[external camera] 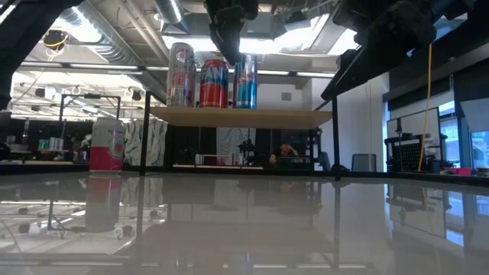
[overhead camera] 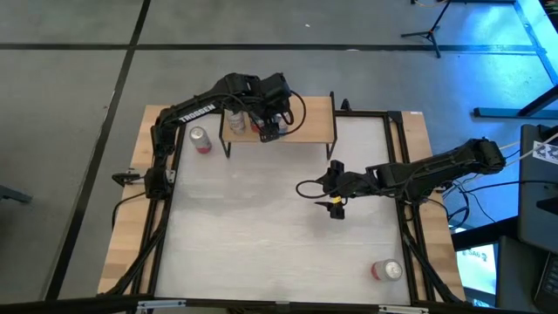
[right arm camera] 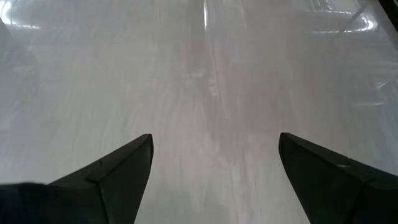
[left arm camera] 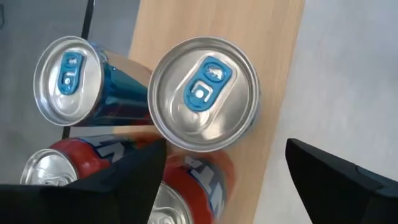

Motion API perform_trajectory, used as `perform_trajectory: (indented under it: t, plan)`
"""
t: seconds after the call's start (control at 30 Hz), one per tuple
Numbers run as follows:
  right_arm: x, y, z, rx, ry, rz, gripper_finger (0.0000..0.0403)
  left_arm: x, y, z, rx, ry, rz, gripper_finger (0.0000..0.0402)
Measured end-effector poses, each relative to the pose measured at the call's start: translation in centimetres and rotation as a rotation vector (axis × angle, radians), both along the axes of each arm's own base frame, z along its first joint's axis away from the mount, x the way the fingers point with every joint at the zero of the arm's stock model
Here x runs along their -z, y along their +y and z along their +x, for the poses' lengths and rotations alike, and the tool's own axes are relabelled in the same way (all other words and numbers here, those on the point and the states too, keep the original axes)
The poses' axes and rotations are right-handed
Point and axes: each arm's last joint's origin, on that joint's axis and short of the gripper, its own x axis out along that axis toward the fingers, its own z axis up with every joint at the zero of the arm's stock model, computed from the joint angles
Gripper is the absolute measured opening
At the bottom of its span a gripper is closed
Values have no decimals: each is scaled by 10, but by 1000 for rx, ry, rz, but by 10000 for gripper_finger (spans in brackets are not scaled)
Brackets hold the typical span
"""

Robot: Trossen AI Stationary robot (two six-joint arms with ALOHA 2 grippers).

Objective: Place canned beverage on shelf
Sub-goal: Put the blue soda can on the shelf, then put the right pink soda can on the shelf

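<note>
Near the lower right of the high view a can (overhead camera: 386, 270) lies on the table (overhead camera: 261, 235). At mid-right the right gripper (overhead camera: 335, 206) hangs, jaws apart, empty. Farther, top centre, the wooden shelf (overhead camera: 309, 122) holds several upright cans; the left gripper (overhead camera: 268, 131), jaws apart, hovers over the blue can (external camera: 245, 82). Another can (overhead camera: 200, 139) stands left of the shelf

Both pincers spread wide.
Left pincer (overhead camera: 272, 122) reaches to twelve o'clock, pointing down; right pincer (overhead camera: 336, 209) waits mid-surface, toward three.
</note>
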Motion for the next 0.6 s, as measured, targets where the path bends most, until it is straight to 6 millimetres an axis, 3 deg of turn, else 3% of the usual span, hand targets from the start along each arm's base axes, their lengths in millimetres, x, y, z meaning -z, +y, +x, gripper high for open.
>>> perform_trajectory:
  t: [0.2, 0.3, 0.6]
  plan:
    - [0, 0, 0, 0, 0, 0, 342, -4, -5, -1, -28, 17, 89, 315]
    - [0, 0, 0, 0, 0, 0, 342, -18, -17, -6, -13, -5, 118, 314]
    - [0, 0, 0, -1, 2, 0, 342, -60, -71, -55, -24, -57, 51, 314]
